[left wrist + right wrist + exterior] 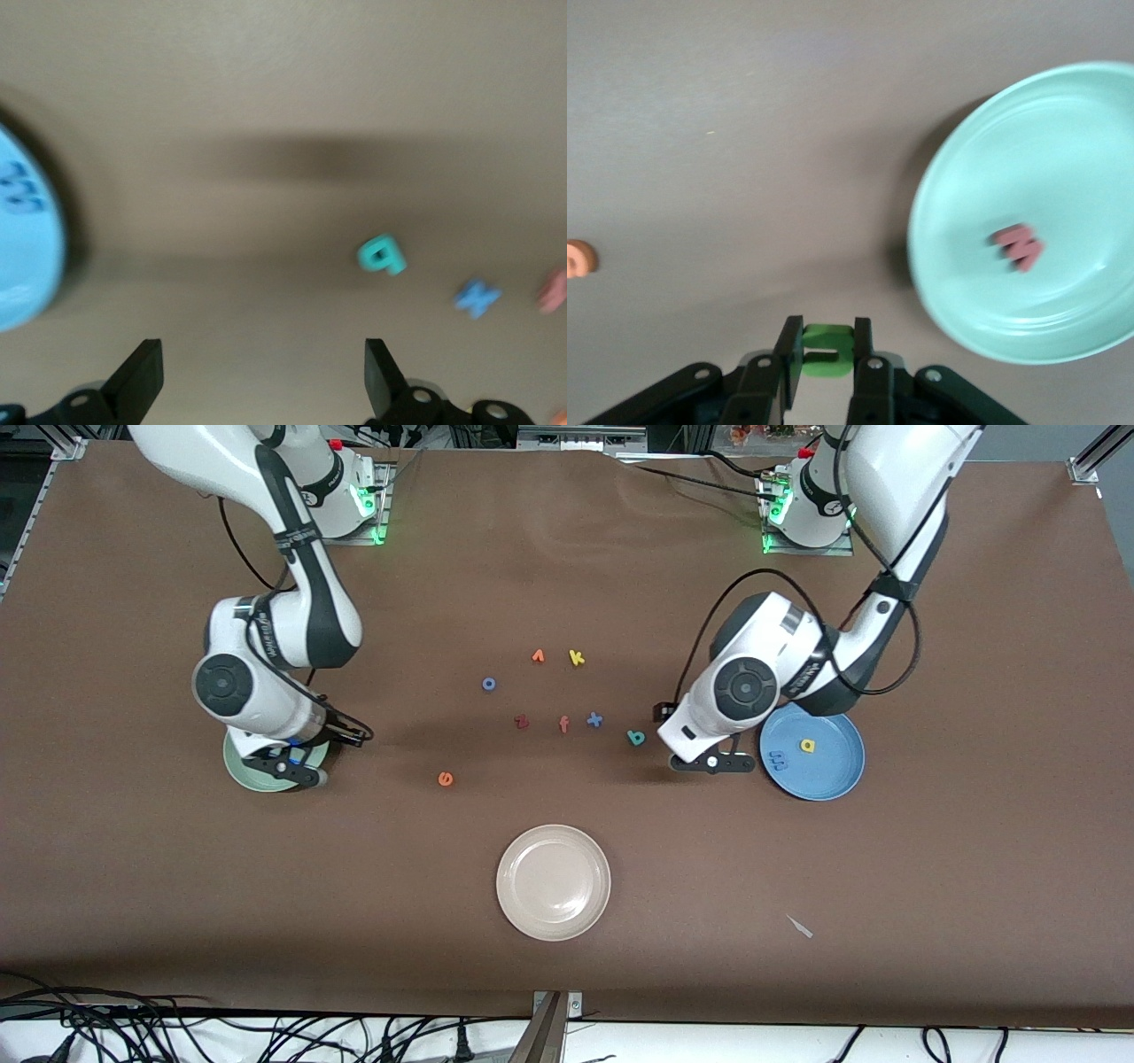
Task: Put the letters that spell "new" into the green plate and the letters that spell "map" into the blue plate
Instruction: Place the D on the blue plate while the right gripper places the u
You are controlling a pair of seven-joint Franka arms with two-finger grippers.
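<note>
Right fingers (827,347) clamping green "n" (825,351), salmon-red "w" (1019,245) in green plate (983,177)

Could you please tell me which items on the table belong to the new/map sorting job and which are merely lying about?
Job: green n in right gripper, w in green plate, orange e, teal p, m, a, blue plate.
Idle: beige plate, k, z, f, x.
</note>
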